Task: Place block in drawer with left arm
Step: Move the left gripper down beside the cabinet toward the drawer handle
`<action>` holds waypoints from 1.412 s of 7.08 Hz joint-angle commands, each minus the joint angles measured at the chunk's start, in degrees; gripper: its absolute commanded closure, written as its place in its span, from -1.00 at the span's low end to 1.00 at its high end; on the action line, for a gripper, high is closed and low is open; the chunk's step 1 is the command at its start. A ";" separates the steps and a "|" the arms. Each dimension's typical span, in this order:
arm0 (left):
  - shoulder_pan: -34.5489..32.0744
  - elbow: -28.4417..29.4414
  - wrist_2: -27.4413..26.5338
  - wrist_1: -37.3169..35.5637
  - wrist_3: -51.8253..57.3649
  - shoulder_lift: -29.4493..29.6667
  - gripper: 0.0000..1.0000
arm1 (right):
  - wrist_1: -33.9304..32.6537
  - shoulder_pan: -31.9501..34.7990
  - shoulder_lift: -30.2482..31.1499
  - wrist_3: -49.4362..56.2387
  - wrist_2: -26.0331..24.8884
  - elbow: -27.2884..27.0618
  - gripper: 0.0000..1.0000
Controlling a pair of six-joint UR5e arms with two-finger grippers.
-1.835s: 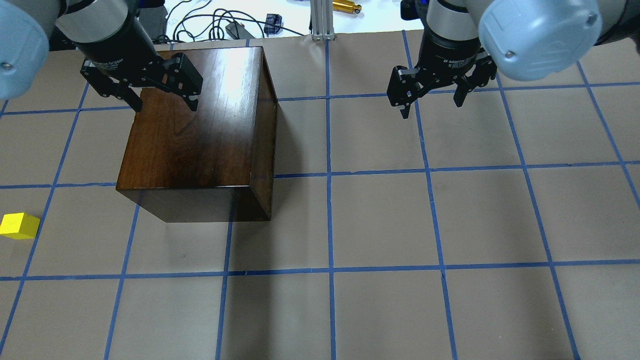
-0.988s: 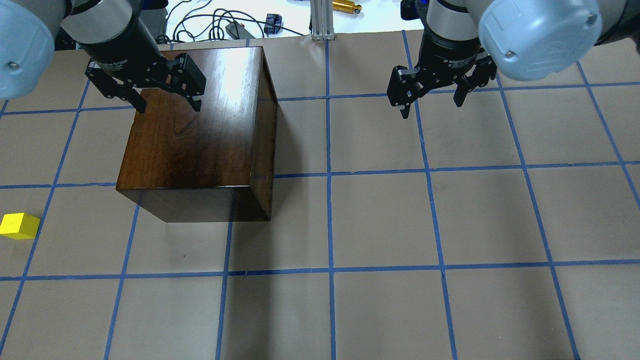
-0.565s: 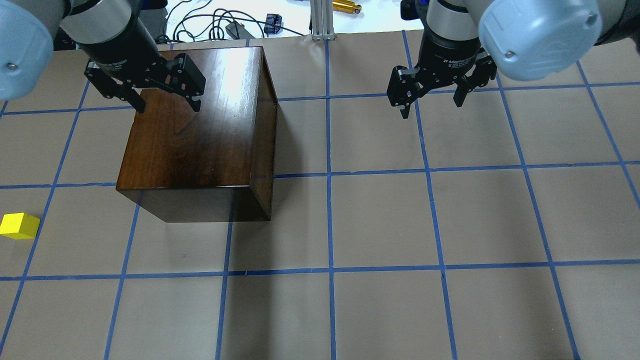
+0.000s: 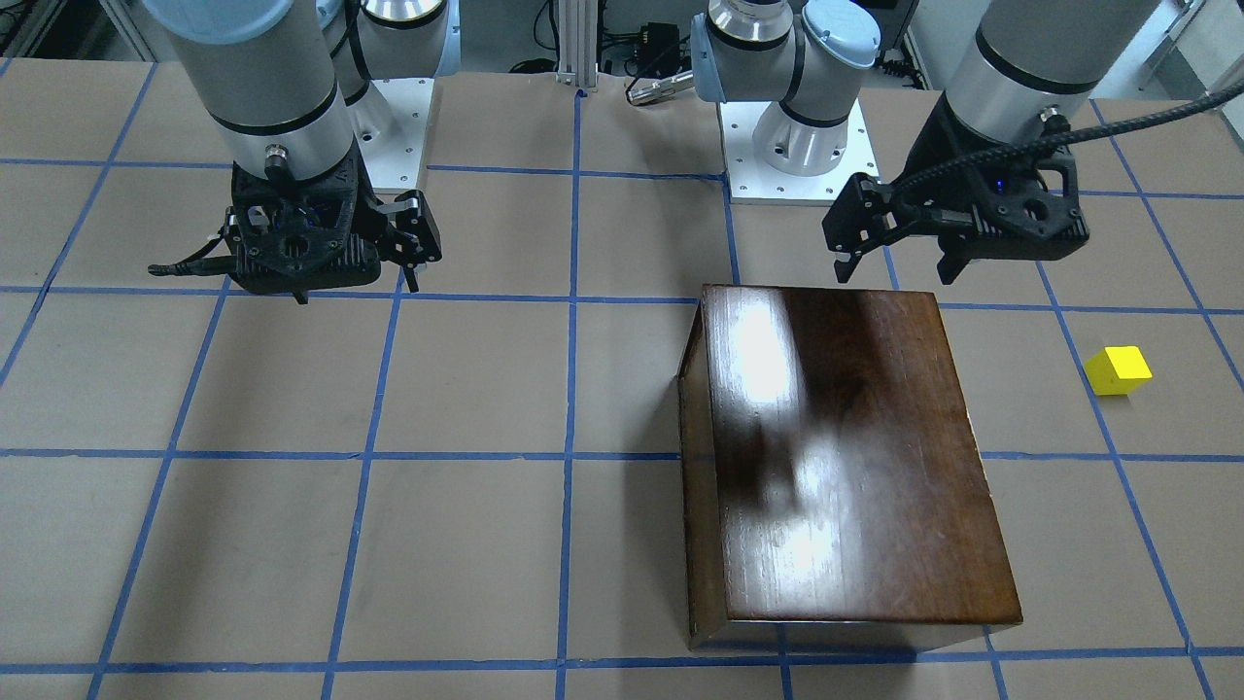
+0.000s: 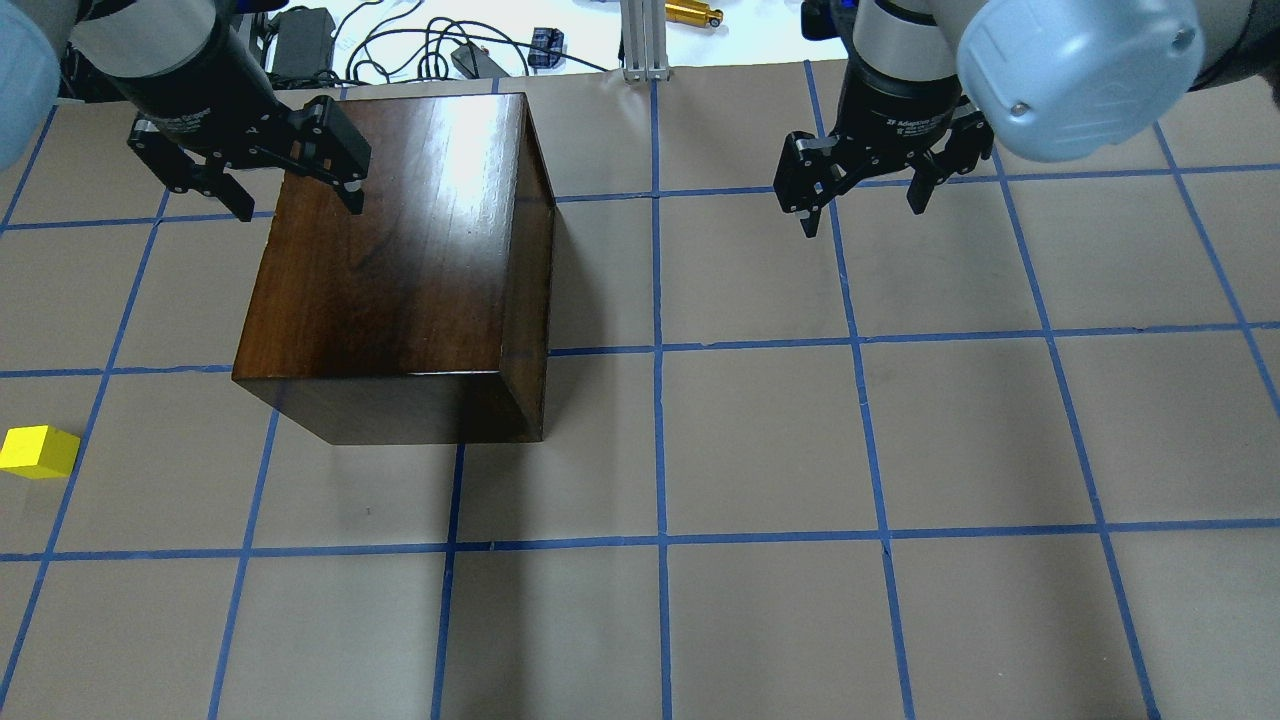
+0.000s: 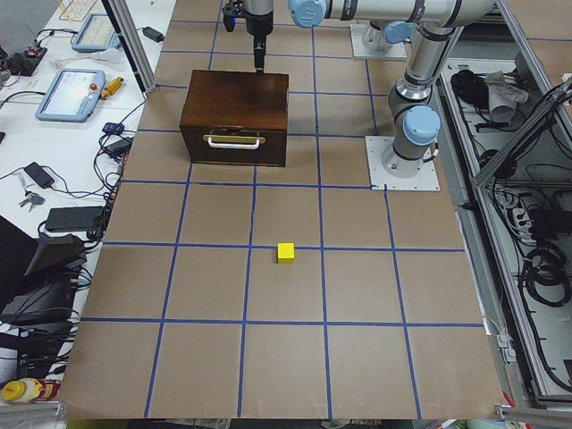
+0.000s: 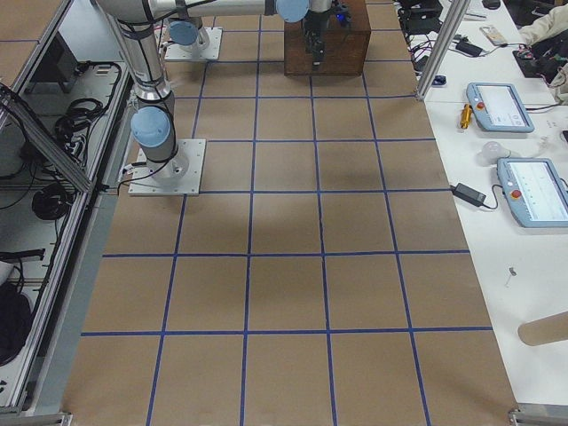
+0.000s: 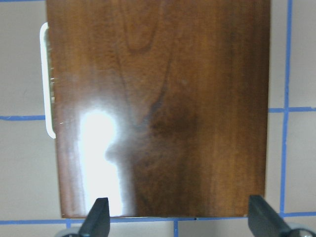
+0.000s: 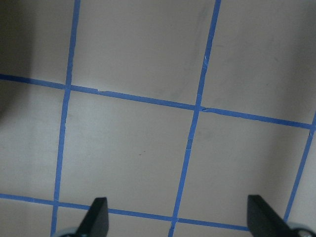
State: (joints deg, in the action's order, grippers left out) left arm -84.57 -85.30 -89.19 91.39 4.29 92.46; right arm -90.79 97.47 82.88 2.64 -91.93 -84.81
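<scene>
The yellow block lies on the table at the robot's far left, apart from the box; it also shows in the front view and the left view. The glossy dark-brown box stands with its drawer shut. The drawer front with its pale handle faces the block's side. My left gripper is open and empty, above the box's back-left top edge. My right gripper is open and empty over bare table, far from the box.
Blue tape lines grid the brown table. Cables, a gold object and an aluminium post lie beyond the far edge. Both arm bases stand at the robot's side. Tablets lie on a side bench.
My left gripper has moved left and slightly back, from over the box's top toward its back-left corner. The right arm, block and box have not moved.
</scene>
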 commanded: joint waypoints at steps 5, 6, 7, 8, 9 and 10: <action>17.12 -0.83 -0.45 1.15 8.89 2.46 -1.00 | 0.00 0.00 0.00 0.08 0.00 0.00 -1.00; 19.85 -0.92 -0.54 1.94 9.33 2.73 -1.00 | 0.00 0.00 0.00 0.08 0.00 0.00 -1.00; 22.49 -0.83 -0.63 2.38 10.11 3.34 -1.00 | 0.00 0.00 0.00 0.08 0.00 0.00 -1.00; 25.65 -0.83 -0.80 2.39 10.64 4.47 -1.00 | 0.00 0.00 0.00 0.08 0.00 0.00 -1.00; 28.20 -0.66 -1.15 1.87 14.04 6.40 -1.00 | 0.00 0.00 0.00 0.08 0.00 0.00 -1.00; 29.10 0.04 -0.20 1.43 14.77 8.25 -1.00 | 0.00 0.00 0.00 0.08 0.00 0.00 -1.00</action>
State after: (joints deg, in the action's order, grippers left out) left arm -57.39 -85.84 -89.99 93.29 17.36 98.57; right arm -90.79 97.47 82.88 2.73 -91.93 -84.82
